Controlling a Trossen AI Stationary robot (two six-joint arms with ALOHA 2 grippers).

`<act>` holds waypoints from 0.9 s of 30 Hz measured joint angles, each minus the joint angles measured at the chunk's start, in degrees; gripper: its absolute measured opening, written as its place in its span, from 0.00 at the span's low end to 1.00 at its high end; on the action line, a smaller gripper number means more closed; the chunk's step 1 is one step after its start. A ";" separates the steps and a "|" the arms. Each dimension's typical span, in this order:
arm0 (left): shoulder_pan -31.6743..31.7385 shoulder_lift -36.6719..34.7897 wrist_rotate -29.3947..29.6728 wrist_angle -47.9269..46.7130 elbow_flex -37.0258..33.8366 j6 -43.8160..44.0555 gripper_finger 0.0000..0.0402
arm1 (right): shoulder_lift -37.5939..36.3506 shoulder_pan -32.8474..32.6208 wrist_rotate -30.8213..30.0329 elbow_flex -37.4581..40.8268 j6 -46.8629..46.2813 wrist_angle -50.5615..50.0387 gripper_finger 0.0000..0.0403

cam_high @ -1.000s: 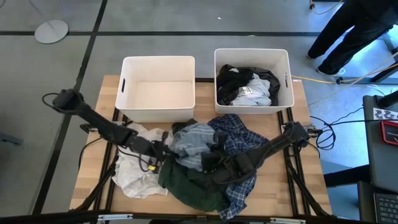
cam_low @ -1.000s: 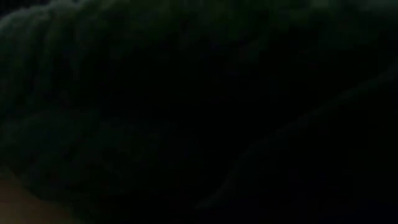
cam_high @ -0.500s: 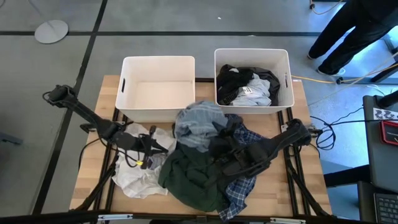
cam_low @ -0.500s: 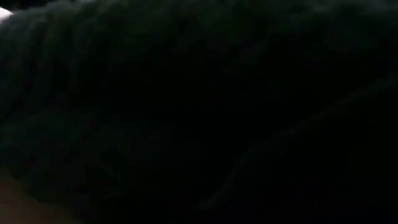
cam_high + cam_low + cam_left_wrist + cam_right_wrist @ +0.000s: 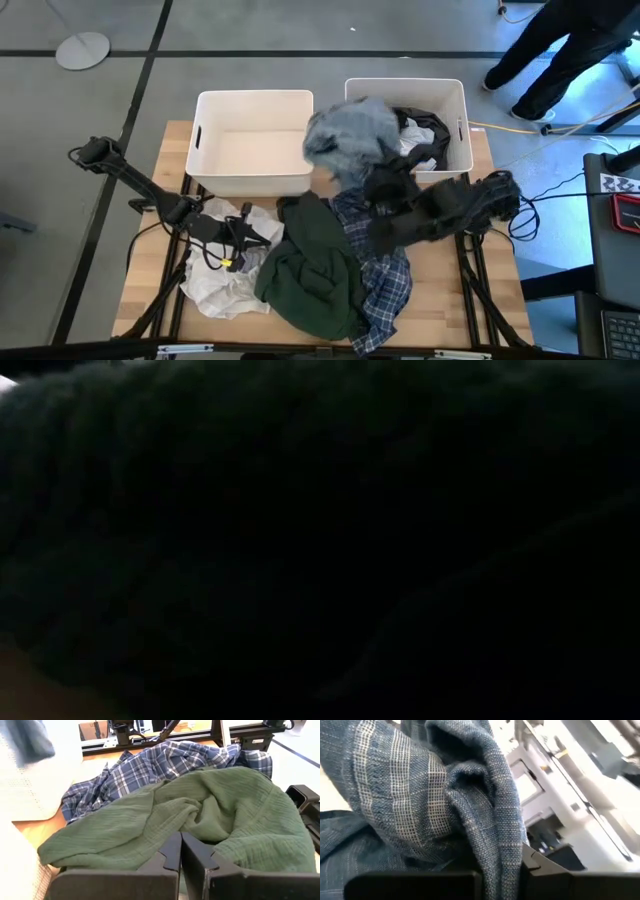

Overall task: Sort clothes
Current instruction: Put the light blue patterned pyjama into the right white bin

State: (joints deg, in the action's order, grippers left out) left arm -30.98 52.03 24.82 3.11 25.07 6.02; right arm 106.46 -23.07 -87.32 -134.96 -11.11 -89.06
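The pale grey-blue garment (image 5: 345, 138) hangs bunched in the air over the near rim of the right bin (image 5: 458, 100), clamped in the right pincer (image 5: 375, 180). That bin holds dark grey and white clothes (image 5: 418, 135). Left of it stands the left bin (image 5: 255, 102). Nearer than the right bin, on the bench (image 5: 165, 160), lie the plaid shirt (image 5: 385, 275), the dark green garment (image 5: 315, 275) and a white garment (image 5: 222, 285). The left pincer (image 5: 262, 240), fingers together, rests by the green cloth.
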 joint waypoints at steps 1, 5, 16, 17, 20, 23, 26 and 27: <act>0.00 0.00 0.00 0.00 0.02 0.00 0.00 | -0.79 0.91 -0.39 0.00 0.80 0.00 0.10; 0.00 0.04 0.00 -0.04 0.01 0.00 0.00 | -3.57 5.24 -0.62 0.00 1.33 0.00 0.10; 0.00 0.04 0.00 -0.77 0.00 0.00 0.00 | -9.54 19.68 4.23 0.00 -0.58 -1.00 0.10; 0.00 0.04 0.00 -0.79 -0.01 0.00 0.00 | -9.76 21.05 5.68 0.00 -1.07 -1.01 0.10; 0.00 0.04 0.00 -0.87 0.01 0.00 0.00 | -9.75 24.89 12.21 0.00 -3.15 -1.01 0.10; 0.00 0.04 0.00 -1.03 -0.01 0.13 0.00 | -9.70 28.16 19.41 1.10 -4.49 -0.98 0.10; -0.09 0.04 0.00 -1.10 0.00 0.34 0.00 | -9.82 31.03 24.26 4.42 -6.61 -0.97 0.10; -0.11 0.04 0.00 -1.18 -0.01 0.71 0.00 | -9.96 31.95 25.54 5.86 -6.84 -0.96 0.10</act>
State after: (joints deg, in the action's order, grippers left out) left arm -31.09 52.07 24.82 1.93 25.06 6.73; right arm 96.50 8.89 -61.79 -129.10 -17.96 -90.02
